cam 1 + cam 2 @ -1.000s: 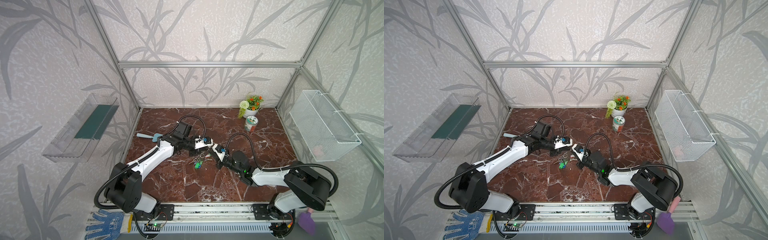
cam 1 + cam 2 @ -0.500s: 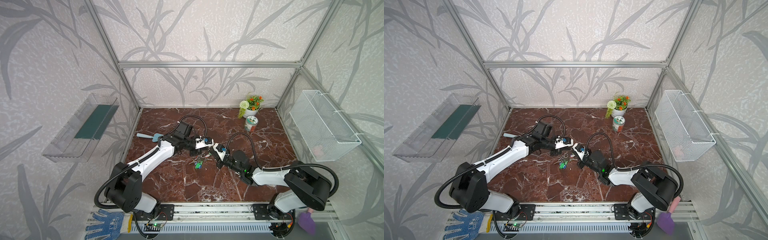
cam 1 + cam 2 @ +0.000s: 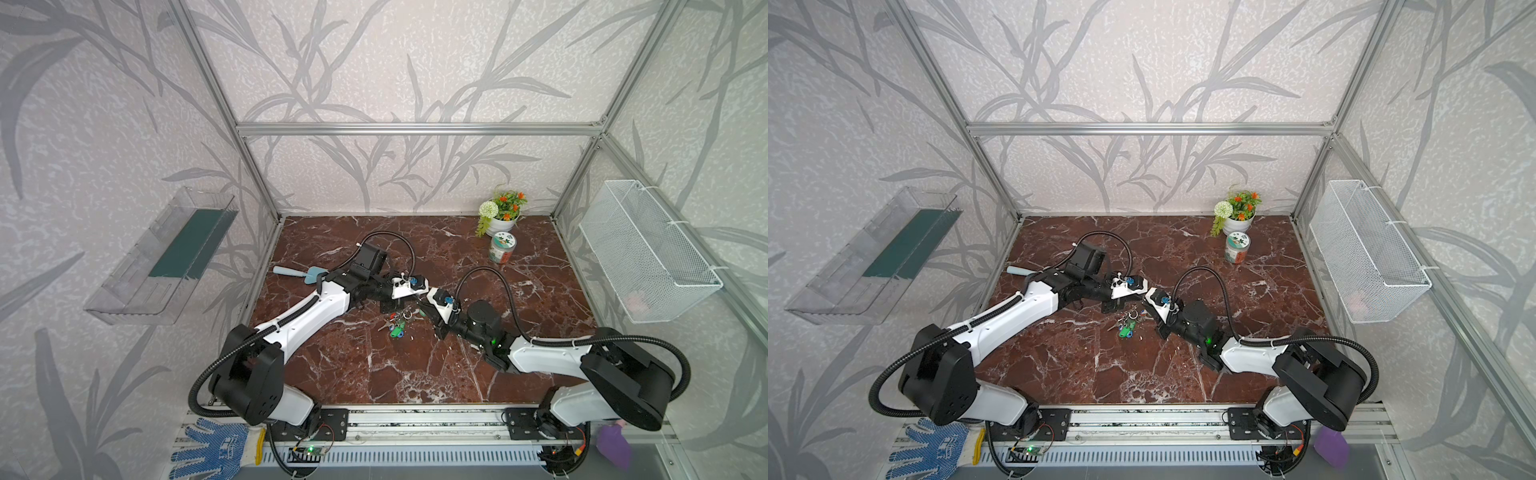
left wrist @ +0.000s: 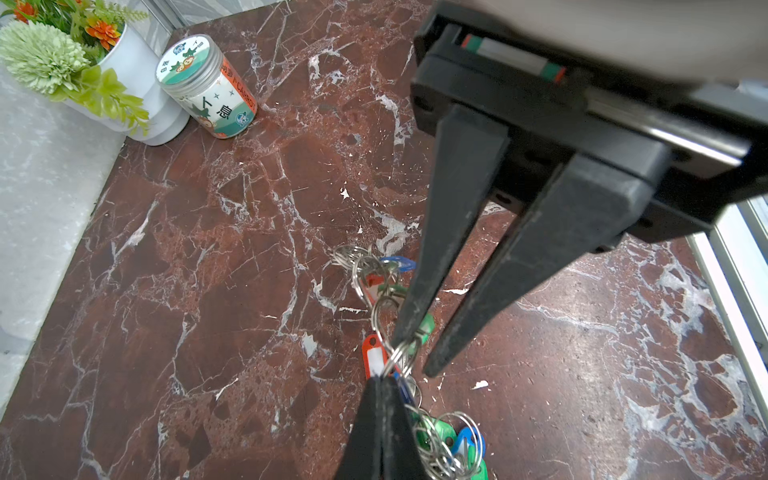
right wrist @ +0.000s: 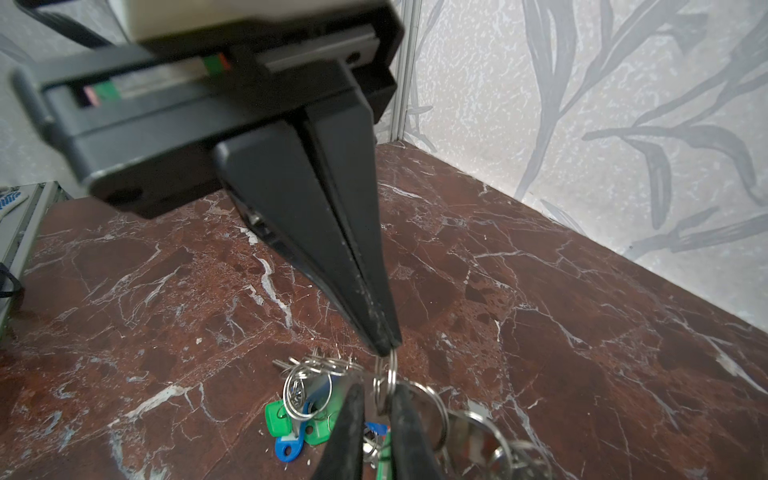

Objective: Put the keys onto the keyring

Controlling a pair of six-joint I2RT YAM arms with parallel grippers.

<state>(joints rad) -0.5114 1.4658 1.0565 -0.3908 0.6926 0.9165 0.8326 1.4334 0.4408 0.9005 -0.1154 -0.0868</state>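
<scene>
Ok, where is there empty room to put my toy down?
Bare marble table near the front rail, and along the back wall left of the flowerpot. Crowded in the middle around the keyring.

Shiny grey metal keyring (image 5: pixel 392 374), glossy smooth plastic tags (image 5: pixel 276 419), polished veined red-brown stone-look tabletop (image 3: pixel 374 365)

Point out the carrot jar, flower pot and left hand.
carrot jar (image 4: pixel 189 58): left wrist view, on its lid.
flower pot (image 3: pixel 503 227): a top view, on its white wall.
left hand (image 5: pixel 385 343): right wrist view, at its shut fingertips.
</scene>
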